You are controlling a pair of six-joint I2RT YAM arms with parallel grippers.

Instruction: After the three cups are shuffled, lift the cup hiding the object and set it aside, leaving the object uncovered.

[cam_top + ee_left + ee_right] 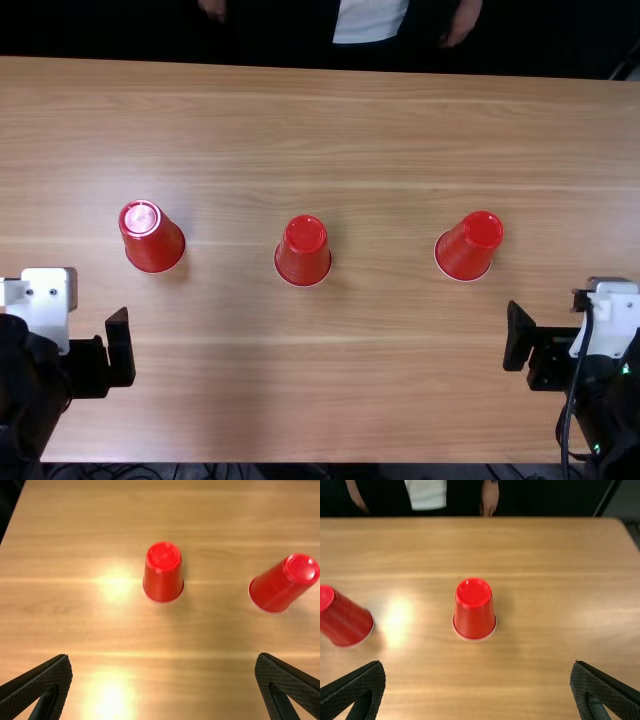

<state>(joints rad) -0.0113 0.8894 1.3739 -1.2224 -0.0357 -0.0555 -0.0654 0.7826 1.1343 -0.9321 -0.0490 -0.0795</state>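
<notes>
The light brown wooden table (320, 120) stretches wide ahead of the left gripper (161, 660) and the right gripper (476, 665), its grain running in long bands crosswise to them. Beyond its far edge, well ahead of both, lies dark background (100, 25), almost black. Light from above glares on the wood: a bright patch (116, 582) lies ahead of the left gripper, a second patch (110, 700) lies close in between its fingers, and a third patch (397, 615) lies ahead of the right gripper, toward the table's middle. Past the far corner on the right gripper's outer side a grey surface (630, 500) shows behind a slanting bar (606, 497). Behind the grippers, a dark strip (300, 470) borders the table's near edge.
</notes>
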